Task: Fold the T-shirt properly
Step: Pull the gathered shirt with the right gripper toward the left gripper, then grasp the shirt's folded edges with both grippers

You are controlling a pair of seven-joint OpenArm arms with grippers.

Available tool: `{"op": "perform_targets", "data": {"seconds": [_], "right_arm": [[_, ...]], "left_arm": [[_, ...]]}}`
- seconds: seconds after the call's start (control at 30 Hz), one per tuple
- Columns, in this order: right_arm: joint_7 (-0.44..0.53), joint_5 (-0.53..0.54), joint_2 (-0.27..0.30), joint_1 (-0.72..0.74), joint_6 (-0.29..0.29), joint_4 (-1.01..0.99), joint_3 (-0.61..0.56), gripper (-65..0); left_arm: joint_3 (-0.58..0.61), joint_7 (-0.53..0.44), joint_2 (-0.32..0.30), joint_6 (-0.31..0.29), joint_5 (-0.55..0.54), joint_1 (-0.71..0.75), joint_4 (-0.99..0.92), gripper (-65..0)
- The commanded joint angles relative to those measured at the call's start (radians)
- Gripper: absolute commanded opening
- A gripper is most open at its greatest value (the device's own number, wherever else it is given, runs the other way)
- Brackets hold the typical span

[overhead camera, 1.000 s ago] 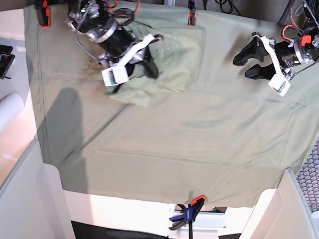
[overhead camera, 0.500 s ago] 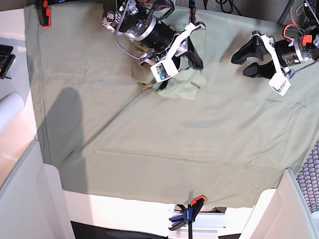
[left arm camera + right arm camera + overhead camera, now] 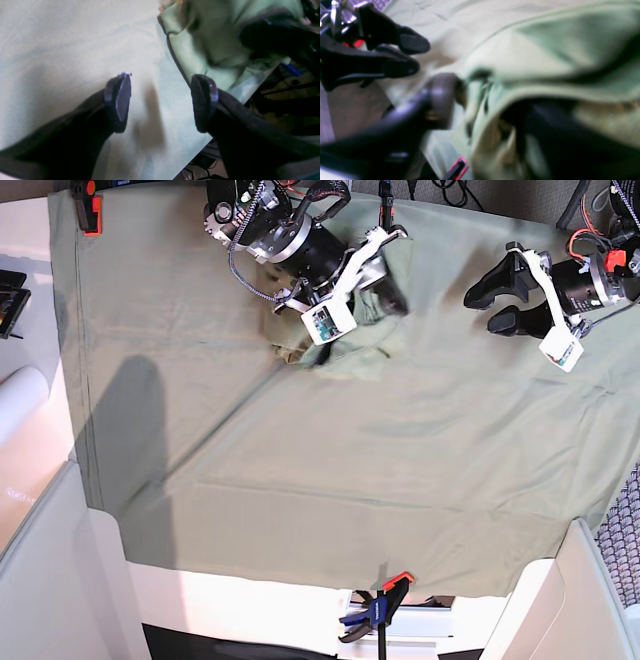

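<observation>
My right gripper (image 3: 352, 315) sits jaws apart, right over the bunched T-shirt (image 3: 375, 340), cloth lying between and just beneath the fingers. My left gripper (image 3: 497, 305), spread and empty, hovers well off to the shirt's side, so the right arm is nearer.

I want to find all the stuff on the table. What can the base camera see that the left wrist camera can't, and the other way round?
Only the base view shows the whole tablecloth and the clamps, like the one at the front edge. Only the left wrist view shows the left gripper up close, jaws wide apart with nothing between them. Both show the bunched T-shirt and the cloth.
</observation>
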Motion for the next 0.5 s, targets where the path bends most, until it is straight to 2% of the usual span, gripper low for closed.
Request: {"op": "perform_targets", "data": {"seconds": [0.0,0.27,0.47], "right_arm": [[0.035,0.018,-0.006,0.01,0.004,0.016,-0.003,-20.0],[0.042,0.133,-0.006,0.013,0.004,0.017,-0.057,-20.5],[0.049,0.125,-0.006,0.014,0.003,0.027,-0.094,-20.5]], "left_arm": [[-0.007,-0.018,-0.014,-0.009,-0.025,-0.005,0.013,-24.4],[-0.007,-0.018,-0.014,-0.009,-0.051,-0.006,0.013,-24.4],[-0.009,-0.015,-0.021,-0.009,-0.065,-0.006,0.013,-24.4]]}}
